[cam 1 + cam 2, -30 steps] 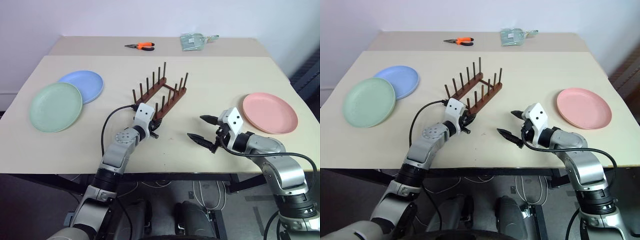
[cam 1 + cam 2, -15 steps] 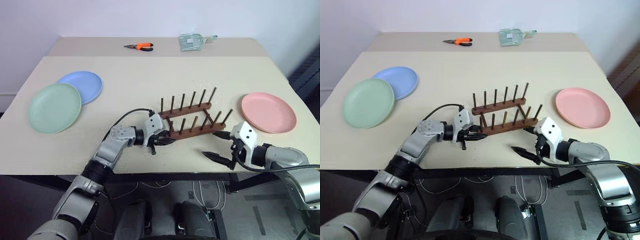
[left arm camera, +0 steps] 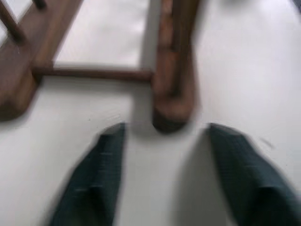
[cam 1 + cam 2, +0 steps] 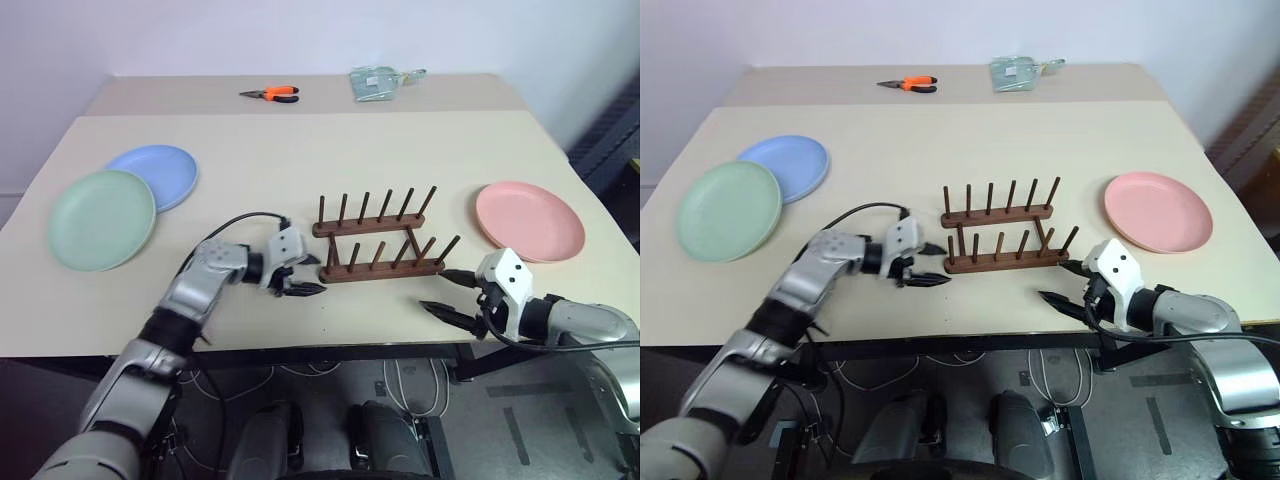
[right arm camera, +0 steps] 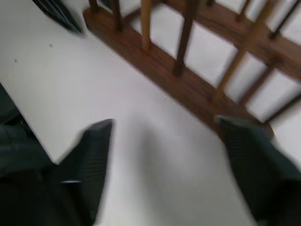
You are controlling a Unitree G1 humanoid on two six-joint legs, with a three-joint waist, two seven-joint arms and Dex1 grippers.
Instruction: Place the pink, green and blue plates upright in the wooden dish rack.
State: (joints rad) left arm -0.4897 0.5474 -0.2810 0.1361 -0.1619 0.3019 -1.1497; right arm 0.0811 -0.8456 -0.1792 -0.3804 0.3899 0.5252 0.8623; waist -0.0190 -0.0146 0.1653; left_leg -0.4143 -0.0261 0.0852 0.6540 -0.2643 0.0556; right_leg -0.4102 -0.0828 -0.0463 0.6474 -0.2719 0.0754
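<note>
The left gripper (image 4: 303, 276) has let go: its two black fingers (image 3: 106, 162) now stand parted with bare tabletop between them, just short of the near rail's left end, where a second ago they were pinched against the rack's end. The right gripper (image 4: 443, 291) has narrowed from its wide spread of a second ago, yet its fingers are still apart and hold nothing, hovering off the rack's right end near the table's front edge. Between the two grippers the wooden dish rack (image 4: 378, 243) has been swung round: earlier it lay on a diagonal running away toward the far side, and now it sits square across the table (image 4: 300, 150), its two rails parallel to the front edge and its pegs upright. The pink plate (image 4: 529, 221) lies flat to the right of the rack, well apart from it. On the left side the green plate (image 4: 101, 218) lies flat with the blue plate (image 4: 155, 176) just behind it, edges overlapping; none of the three has moved. Orange-handled pliers (image 4: 270, 94) and a clear packet (image 4: 376, 82) remain at the far edge.
</note>
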